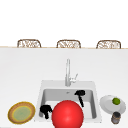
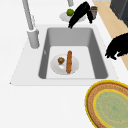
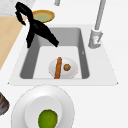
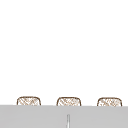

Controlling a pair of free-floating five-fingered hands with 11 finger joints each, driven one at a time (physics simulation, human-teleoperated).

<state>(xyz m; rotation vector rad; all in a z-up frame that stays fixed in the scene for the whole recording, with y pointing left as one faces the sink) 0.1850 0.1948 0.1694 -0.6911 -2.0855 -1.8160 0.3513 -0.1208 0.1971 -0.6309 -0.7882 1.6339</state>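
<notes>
Sink [image 2: 97, 53] plate [image 2: 56, 67] with sausage [image 2: 69, 61], front view's red ball [image 1: 67, 114] blocks it

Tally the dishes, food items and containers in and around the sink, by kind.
Plates: 3 — yellow-rimmed plate, white plate in the sink, white plate by the sink
Food items: 3 — sausage, brown ball, lime
Cups: 1 — cup
Total: 7

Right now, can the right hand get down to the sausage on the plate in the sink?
Probably yes: the right hand hangs over the sink, fingers pointing down toward the sausage, with nothing between them.
</notes>
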